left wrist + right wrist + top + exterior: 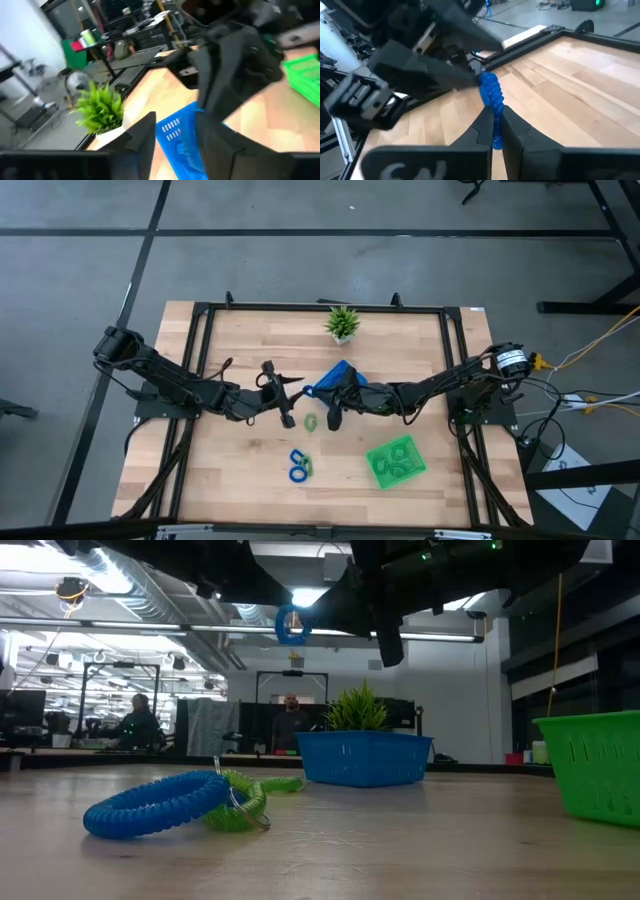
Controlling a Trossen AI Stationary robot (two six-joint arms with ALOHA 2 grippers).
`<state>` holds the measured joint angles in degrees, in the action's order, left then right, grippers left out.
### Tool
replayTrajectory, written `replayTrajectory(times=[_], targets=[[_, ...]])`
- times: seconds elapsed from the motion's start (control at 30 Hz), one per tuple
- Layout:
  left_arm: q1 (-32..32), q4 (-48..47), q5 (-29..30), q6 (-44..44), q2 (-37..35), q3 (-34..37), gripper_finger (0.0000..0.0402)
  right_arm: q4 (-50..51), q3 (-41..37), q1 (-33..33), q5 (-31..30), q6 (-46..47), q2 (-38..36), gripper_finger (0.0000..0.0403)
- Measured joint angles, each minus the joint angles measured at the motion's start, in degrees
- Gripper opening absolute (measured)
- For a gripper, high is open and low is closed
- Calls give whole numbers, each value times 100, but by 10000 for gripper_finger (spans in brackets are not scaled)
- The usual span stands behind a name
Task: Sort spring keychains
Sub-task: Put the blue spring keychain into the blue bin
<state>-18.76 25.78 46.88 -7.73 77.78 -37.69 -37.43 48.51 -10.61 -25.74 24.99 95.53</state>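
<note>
- Blue spring keychain (491, 95) sits pinched between the right pincer (495, 131) fingers, lifted clear of the desk (230, 470); the low view shows it hanging high above the wood.
- Left pincer (285, 406) is close opposite, its fingers also at the coil; it is opening to let go.
- Blue tray (338, 373) lies just behind and beneath the right pincer; best to bring the coil squarely over it before letting go, since a springy loop may bounce off a rim.
- Other keychains wait nearer the front: a green one (311, 422) just below the pincers, a blue-and-green pair (299, 465) farther off.
- Green tray (396, 462) already holds green coils.
</note>
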Motion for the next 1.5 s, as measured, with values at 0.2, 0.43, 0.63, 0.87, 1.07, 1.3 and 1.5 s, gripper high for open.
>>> replayTrajectory(times=[0.2, 0.43, 0.63, 0.87, 1.07, 1.3, 1.5], targets=[[-4, -200, 213, 608, -350, 0, 174, 153, 0, -7, 18, 19, 0, 17], [194, -2050, -676, 1962, -1500, 0, 172, 225, 0, -7, 51, 46, 0, 17], [832, -3619, -2332, 2790, -2362, 0, 164, 258, 0, -15, 164, 151, 0, 17], [1275, -4164, -3801, 2480, -2380, 2, 163, 319, 0, -180, 189, 139, 0, 17], [1272, -3770, -3802, 1942, -1764, 55, 158, 375, 0, -285, 187, 62, 0, 17], [1400, -2285, -4064, 1897, -1753, 962, 115, 835, 0, -317, 146, 204, 0, 17], [1475, -1249, -4363, 2165, -2492, 1870, 78, 980, 0, -317, 144, 311, 0, 17]])
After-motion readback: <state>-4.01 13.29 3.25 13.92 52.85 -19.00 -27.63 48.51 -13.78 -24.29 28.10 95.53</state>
